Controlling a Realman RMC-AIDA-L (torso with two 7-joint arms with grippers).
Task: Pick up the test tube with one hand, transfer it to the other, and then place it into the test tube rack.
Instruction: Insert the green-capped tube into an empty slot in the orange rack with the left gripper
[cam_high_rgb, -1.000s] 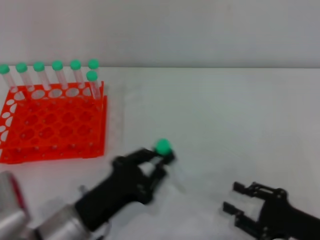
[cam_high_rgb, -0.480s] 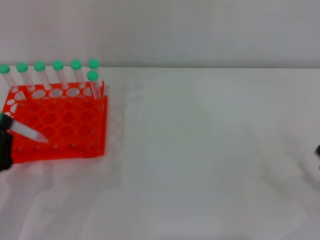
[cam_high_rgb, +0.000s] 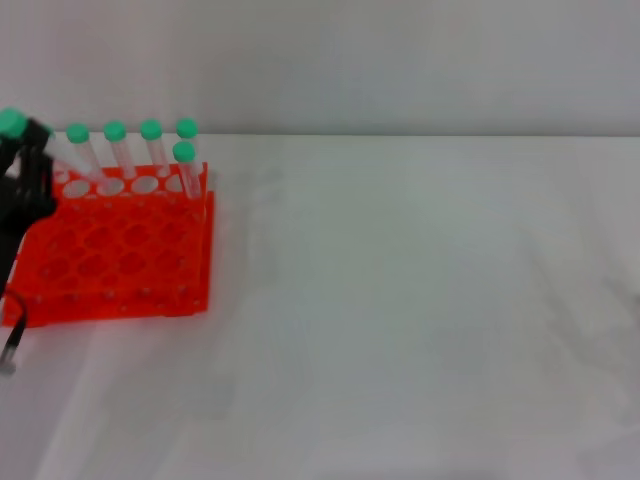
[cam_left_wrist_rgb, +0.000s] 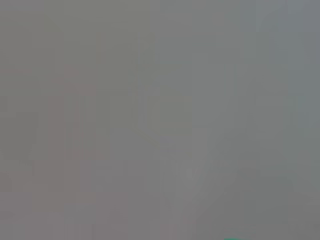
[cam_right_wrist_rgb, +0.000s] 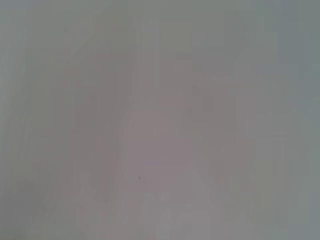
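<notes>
While the left gripper (cam_high_rgb: 28, 150) holds it, the test tube (cam_high_rgb: 14, 126) stands cap-up.

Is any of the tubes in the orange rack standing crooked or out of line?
Yes, one tube at the right end stands a row in front of the others. The other green-capped tubes stand upright along the rack's far side. The left hand holds the test tube at its far-left corner.

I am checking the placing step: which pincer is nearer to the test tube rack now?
The left. The left pincer is over the far-left corner of the test tube rack, holding the test tube by its green cap end. The right pincer is out of view.
</notes>
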